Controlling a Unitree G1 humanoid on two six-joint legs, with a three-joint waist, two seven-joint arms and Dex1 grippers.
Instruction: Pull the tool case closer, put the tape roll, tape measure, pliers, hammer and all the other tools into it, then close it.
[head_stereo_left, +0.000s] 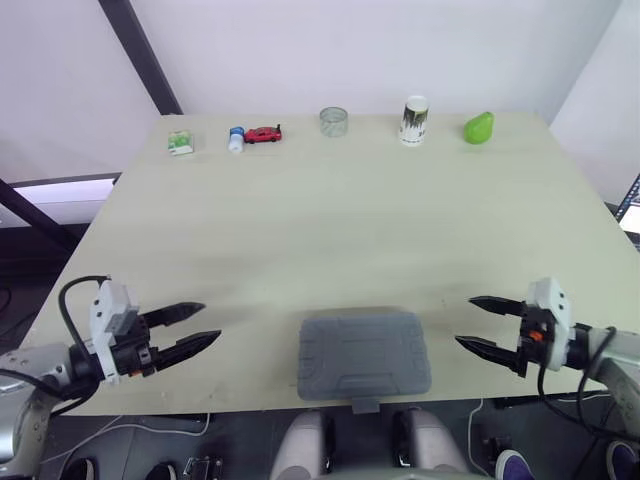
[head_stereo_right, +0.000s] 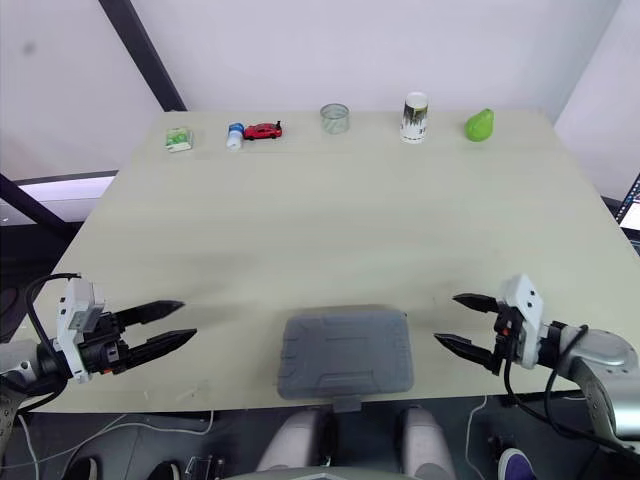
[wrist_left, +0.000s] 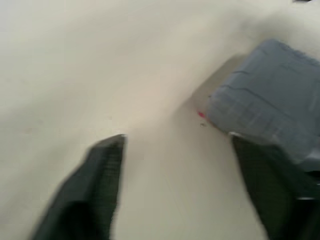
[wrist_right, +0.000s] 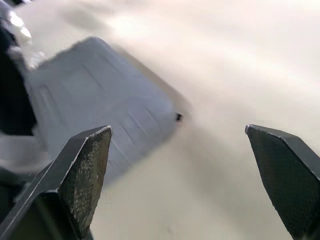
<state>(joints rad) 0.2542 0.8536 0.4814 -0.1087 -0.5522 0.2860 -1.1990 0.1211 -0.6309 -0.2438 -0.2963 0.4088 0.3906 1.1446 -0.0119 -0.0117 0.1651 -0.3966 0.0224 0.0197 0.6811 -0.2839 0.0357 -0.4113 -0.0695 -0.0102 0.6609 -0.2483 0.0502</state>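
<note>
Desk (head_stereo_left: 330, 230) of a pale tone is taking up most of the scene and carrying everything else. At its near edge, about midway between the two arms, the grey tool case (head_stereo_left: 364, 353) is lying flat with its lid shut. Its small latch tab (head_stereo_left: 366, 404) is sticking out past the desk's near edge.

The left claw (head_stereo_left: 208, 322) is hanging low over the desk to the left of the case and well apart from it. Its two black fingers are spread and pointing toward the case with nothing between them. The right claw (head_stereo_left: 465, 321) is mirroring that on the other side, nearer to the case but not touching it, fingers likewise spread wide and holding nothing. In each wrist view a corner of the case is showing beyond the spread fingers.

Along the far edge a row of small things is standing, well apart from the case. A white cup (head_stereo_left: 414, 120) with dark print is standing upright right of centre, with a clear glass (head_stereo_left: 334, 121) to its left and a green pear (head_stereo_left: 479, 127) to its right. Farther left, a red toy car (head_stereo_left: 263, 134) is lying just beside a small bottle (head_stereo_left: 236, 139) with a blue cap. A little green packet (head_stereo_left: 180, 142) is resting nearest the far left corner.
</note>
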